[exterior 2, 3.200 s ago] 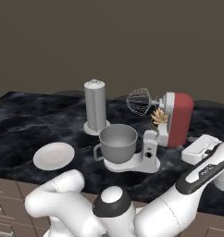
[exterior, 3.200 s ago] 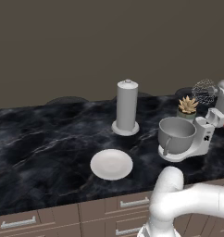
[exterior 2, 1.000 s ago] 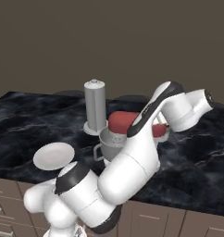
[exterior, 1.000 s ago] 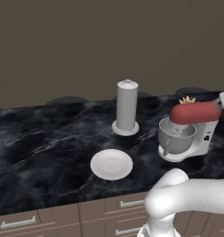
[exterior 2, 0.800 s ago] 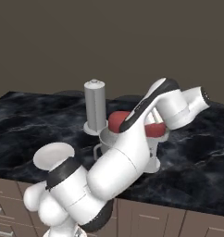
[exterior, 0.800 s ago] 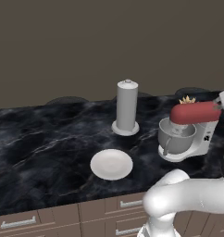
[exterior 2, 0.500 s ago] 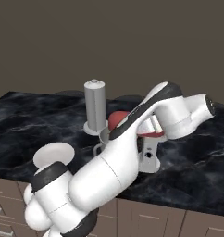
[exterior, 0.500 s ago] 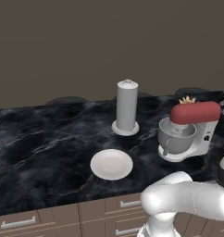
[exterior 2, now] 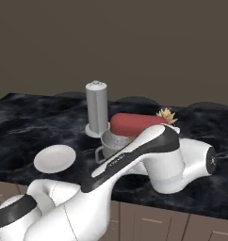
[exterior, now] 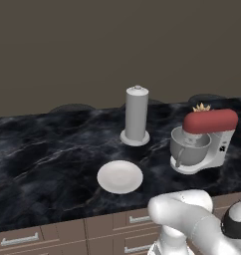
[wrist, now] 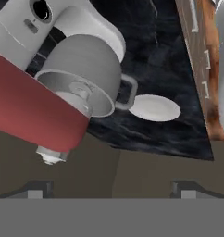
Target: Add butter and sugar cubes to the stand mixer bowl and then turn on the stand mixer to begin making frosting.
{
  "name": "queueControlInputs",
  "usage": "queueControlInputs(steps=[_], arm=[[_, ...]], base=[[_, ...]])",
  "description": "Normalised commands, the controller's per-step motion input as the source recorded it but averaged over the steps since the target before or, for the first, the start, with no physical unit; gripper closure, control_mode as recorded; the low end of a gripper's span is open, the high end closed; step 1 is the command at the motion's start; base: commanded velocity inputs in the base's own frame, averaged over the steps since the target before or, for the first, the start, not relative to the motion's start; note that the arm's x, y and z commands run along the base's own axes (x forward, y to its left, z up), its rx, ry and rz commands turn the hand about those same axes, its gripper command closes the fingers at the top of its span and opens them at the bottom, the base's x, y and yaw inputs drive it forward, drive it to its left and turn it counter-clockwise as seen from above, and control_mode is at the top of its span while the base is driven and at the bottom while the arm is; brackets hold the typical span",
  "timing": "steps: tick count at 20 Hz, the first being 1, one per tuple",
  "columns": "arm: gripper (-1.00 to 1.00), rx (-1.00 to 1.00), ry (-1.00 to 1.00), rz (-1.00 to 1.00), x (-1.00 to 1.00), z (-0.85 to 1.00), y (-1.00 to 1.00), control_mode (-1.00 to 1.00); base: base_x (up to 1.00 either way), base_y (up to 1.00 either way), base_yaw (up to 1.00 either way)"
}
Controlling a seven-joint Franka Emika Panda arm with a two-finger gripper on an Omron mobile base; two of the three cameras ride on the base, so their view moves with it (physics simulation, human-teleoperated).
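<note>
The stand mixer [exterior: 207, 139] head has lowered over its bowl [exterior: 190, 148], plate [exterior: 120, 176] bare, gripper [wrist: 112, 187] jaws spread.

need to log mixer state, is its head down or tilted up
Down: the red head lies level over the bowl, no whisk visible above the rim.

Red mixer head [exterior: 210, 121] lowered over bowl [exterior: 190, 148], blocking top access
</note>
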Motion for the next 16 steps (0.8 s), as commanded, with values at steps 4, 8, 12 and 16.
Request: queueControlInputs(steps=[4, 8, 12, 16], arm=[[-1.0, 0.0, -0.19, -0.03, -0.12, -0.35, 0.13, -1.0], [-1.0, 0.0, -0.14, -0.01, 0.0, -0.39, 0.0, -1.0], [-1.0, 0.0, -0.1, -0.02, 0.0, -0.36, -0.03, -1.0], [-1.0, 0.0, -0.05, 0.0, 0.0, -0.24, -0.17, -1.0]], base=[[0.0, 0.0, 0.0], [0.0, 0.0, 0.0], [0.0, 0.0, 0.0], [0.0, 0.0, 0.0]])
